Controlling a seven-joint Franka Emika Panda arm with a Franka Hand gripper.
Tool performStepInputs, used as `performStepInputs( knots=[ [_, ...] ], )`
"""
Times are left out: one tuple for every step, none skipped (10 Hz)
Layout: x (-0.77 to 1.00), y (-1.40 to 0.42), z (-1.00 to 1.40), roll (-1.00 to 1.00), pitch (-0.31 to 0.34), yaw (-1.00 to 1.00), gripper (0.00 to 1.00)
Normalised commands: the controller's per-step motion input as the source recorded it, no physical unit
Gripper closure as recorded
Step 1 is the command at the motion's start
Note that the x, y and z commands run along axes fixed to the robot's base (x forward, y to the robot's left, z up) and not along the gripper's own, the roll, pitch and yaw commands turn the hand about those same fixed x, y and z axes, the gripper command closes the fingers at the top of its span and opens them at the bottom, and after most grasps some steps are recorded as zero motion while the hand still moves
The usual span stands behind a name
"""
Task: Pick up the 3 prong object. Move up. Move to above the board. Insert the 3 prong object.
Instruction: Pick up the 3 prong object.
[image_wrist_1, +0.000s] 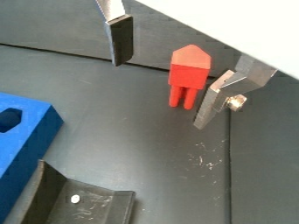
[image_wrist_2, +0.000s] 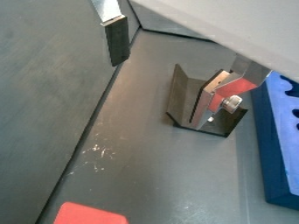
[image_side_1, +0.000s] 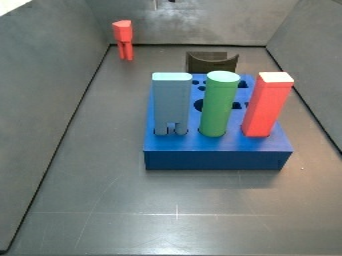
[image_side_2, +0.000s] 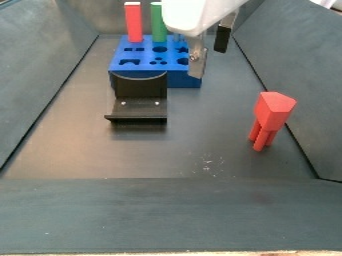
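Right now we are seeing one red 3 prong object standing upright on the dark floor, prongs down, near the wall; it is also showing in both side views, well apart from the board. Our gripper is hanging above the floor with its two silver fingers spread wide and pinching nothing; in that wrist view the object is sitting between the plates, closer to one of them and apparently not touching, though we cannot be sure of the height. In a side view the gripper is hovering near the blue board. We are counting one blue board carrying three upright pieces: one light blue block, one green cylinder and one red block. One dark fixture is resting just beside the board, and it is showing in a wrist view as well.
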Motion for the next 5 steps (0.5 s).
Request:
performStepInputs(
  knots=[
    [-0.05, 0.00, -0.34, -0.01, -0.033, 1.00, 0.00],
    [0.00, 0.00, -0.34, -0.01, 0.000, 1.00, 0.00],
    [0.00, 0.00, -0.34, -0.01, 0.000, 1.00, 0.00],
    [0.00, 0.00, -0.33, -0.01, 0.000, 1.00, 0.00],
    [0.19, 0.13, 0.00, -0.03, -0.006, 0.64, 0.00]
  ],
)
